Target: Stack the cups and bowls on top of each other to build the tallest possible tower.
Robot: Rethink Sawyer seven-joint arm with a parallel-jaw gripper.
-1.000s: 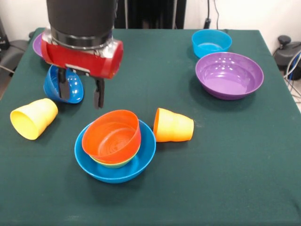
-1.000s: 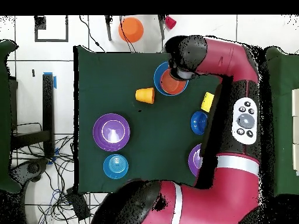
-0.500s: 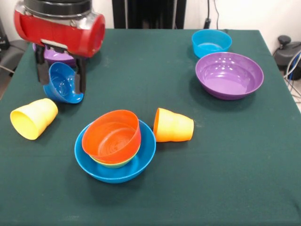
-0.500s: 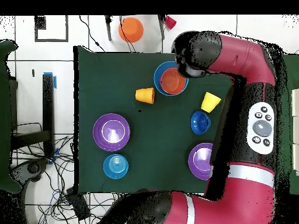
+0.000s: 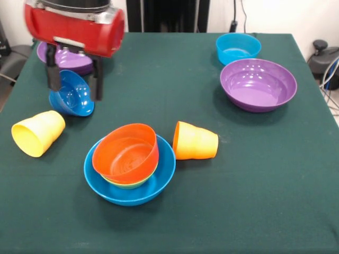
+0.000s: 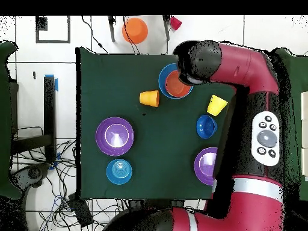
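My gripper (image 5: 74, 80) hangs open high above the table near the orange bowl's stack, not over the tilted dark blue bowl (image 5: 71, 98). In front, an orange bowl (image 5: 126, 152) sits in a green bowl (image 5: 127, 184) inside the large blue bowl (image 5: 159, 177), a low tower (image 6: 175, 82). An orange cup (image 5: 195, 141) lies on its side just right of that stack. A yellow cup (image 5: 37, 132) lies on its side at the left. One purple bowl (image 5: 258, 84) and a cyan bowl (image 5: 238, 47) stand at the far right. Another purple bowl (image 5: 66, 60) lies behind my gripper.
The green table (image 5: 254, 185) ends close to the yellow cup on the left. In the overhead view a red cup (image 6: 175, 23) and an orange round object (image 6: 135, 29) lie on the floor beyond the table edge. The red arm (image 6: 252, 78) overhangs one table side.
My gripper moved up a little, and is still near the orange bowl's stack. The cups and bowls have not moved.
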